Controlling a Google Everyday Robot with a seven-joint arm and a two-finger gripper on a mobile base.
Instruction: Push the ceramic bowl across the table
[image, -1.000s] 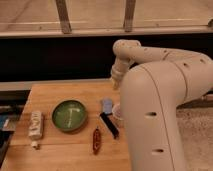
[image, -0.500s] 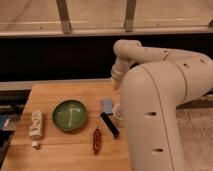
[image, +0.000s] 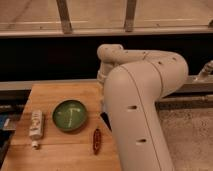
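Ceramic bowl (image: 69, 115) is set mid-table (image: 55, 92); it is judged heavy, stiff, slippery and breakable, best pushed low at the rim. The gripper is hidden behind the white arm (image: 135, 100) at right, so its opening cannot be told.

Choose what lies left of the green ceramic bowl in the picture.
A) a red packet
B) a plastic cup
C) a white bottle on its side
C: the white bottle lies left of the ceramic bowl on the table; the gripper is hidden behind the white arm.
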